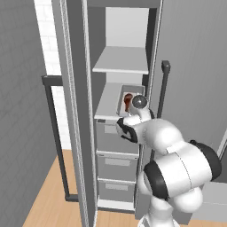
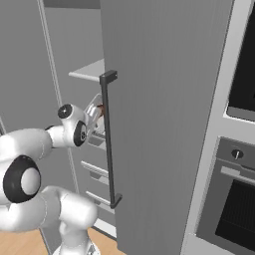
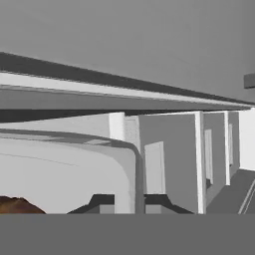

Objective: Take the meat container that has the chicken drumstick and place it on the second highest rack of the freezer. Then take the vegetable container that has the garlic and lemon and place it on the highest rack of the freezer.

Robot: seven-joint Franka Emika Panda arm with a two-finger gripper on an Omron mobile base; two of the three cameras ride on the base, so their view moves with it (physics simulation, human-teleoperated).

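Your pincer (image 3: 128, 203) is pinching the rim of the meat container (image 1: 128, 95), which holds the chicken drumstick (image 1: 128, 100), to seat it on the freezer's (image 1: 82, 111) second highest rack (image 1: 108, 104).

Arm (image 1: 177, 168) bent fwd, wrist up, 2 jaws pinched nearly shut, hand (image 1: 133, 113) level

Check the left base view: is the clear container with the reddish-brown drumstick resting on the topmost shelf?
No, the clear container sits on the second shelf, under the top shelf.
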